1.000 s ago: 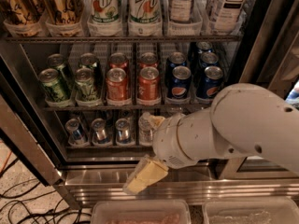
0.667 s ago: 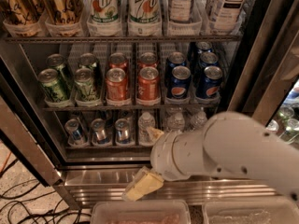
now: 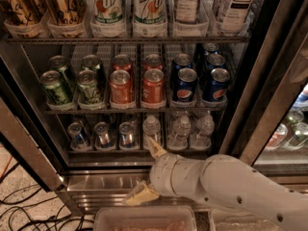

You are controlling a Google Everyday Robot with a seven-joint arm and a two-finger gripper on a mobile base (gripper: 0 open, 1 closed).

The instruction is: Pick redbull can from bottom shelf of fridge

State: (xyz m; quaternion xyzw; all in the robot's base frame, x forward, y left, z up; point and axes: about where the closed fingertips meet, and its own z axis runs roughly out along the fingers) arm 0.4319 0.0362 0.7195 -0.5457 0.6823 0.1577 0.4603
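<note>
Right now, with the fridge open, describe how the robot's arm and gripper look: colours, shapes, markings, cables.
The arm is smooth off-white casing in rounded, bulbous segments, with a few small dark dots and no cables showing. The gripper, low before the fridge sill, has two pale cream, tapered fingers.

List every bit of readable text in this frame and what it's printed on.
"7U" on the two white-and-green plastic bottles, top shelf.
"TEA" on the tall white-labelled bottles, top right.
Script on the gold bottles: unreadable.
Slim blue-and-silver cans, bottom wire shelf, up-left of the robot's open hand: too small to read.
</note>
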